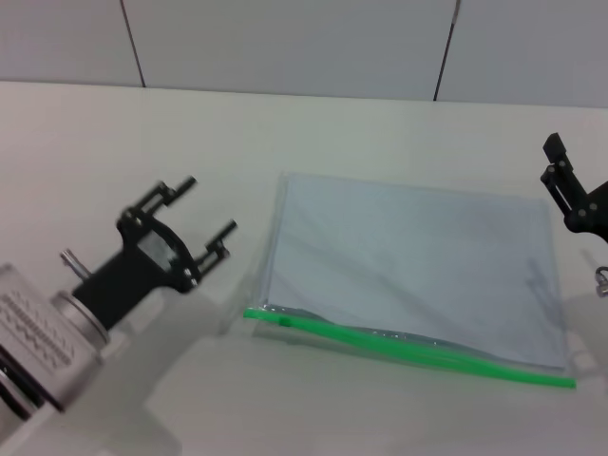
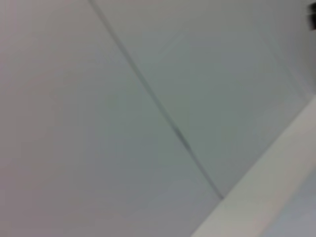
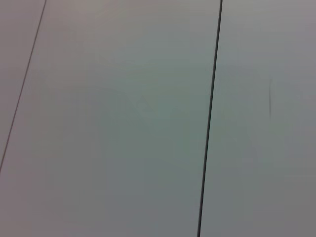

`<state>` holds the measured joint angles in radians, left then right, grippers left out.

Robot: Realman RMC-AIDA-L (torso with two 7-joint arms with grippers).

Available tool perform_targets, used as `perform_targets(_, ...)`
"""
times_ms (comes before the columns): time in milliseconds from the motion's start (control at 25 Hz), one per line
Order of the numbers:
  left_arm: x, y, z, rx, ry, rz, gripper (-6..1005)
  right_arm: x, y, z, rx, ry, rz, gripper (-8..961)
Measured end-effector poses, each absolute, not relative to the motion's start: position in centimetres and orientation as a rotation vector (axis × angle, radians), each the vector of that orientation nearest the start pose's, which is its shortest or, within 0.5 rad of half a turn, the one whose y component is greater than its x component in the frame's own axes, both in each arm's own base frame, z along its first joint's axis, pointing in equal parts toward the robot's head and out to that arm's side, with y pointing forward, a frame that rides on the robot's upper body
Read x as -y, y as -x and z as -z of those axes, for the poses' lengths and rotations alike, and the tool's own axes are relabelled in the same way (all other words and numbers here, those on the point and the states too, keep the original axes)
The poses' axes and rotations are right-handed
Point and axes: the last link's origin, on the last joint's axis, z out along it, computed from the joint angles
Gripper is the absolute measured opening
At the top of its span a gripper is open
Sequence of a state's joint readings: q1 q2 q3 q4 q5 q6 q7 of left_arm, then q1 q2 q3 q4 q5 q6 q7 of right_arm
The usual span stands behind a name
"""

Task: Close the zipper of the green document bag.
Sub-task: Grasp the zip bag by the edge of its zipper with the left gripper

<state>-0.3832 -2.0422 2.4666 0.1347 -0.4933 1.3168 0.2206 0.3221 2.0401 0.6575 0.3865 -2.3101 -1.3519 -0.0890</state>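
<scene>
The green document bag point(image 1: 408, 266) lies flat on the white table, a pale blue-grey pouch with white sheets inside. Its bright green zipper point(image 1: 408, 347) runs along the near edge, with a small slider point(image 1: 284, 321) close to the left end. My left gripper point(image 1: 207, 211) hovers left of the bag, open, its two fingers spread and nothing between them. Only part of my right gripper point(image 1: 560, 176) shows at the right edge, beside the bag's far right corner. The right wrist view shows only wall panels; the left also shows some of the table.
The white table point(image 1: 142, 133) stretches back to a panelled wall point(image 1: 285, 43). A small metal part point(image 1: 602, 277) of the right arm shows at the right edge.
</scene>
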Motion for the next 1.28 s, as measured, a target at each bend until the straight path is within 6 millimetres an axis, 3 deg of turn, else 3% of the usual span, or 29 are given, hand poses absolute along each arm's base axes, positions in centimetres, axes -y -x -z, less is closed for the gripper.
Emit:
perform_targets(600,-23.6,30.6,7.4,-0.279,2.212,0.570,677,-29.6,-28.5,2.7,-0.220,1.688,-0.801,753)
perform_targets(1280,-23.2,31.5,8.6,-0.340,2.300,0.462,677,-29.6,-28.4,2.7,-0.215,1.689,-0.808,752)
